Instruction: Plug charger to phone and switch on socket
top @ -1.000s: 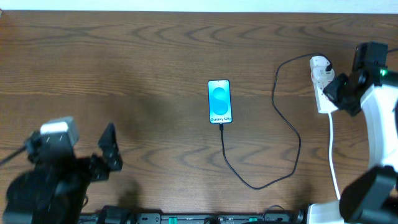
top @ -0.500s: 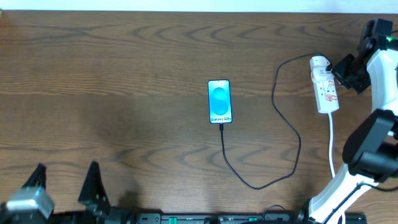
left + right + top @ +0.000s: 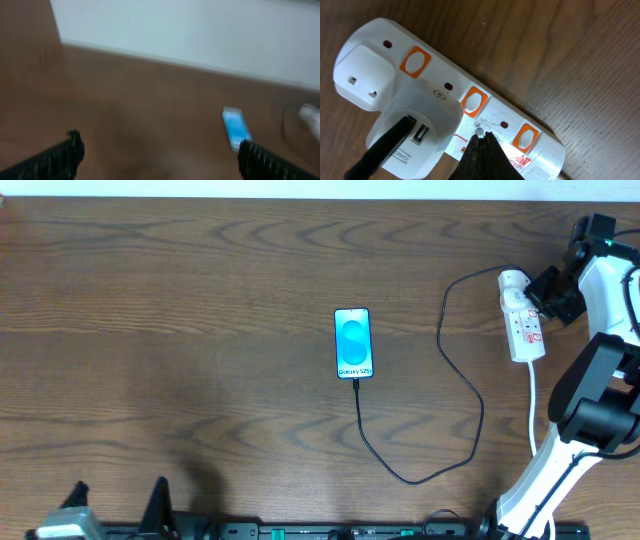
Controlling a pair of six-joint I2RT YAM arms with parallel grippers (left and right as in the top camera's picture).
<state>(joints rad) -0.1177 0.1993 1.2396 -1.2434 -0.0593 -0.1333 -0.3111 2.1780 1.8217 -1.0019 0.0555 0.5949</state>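
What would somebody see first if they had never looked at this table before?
The phone with its bright blue screen stands out in the middle of the brown table. A thin black cable runs from its bottom edge and loops right to a white power strip near the table's right edge. There the right gripper, jaws shut, points down at the strip beside the middle orange switch.

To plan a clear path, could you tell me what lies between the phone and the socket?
In the overhead view, only the charger loops across the otherwise bare table there.
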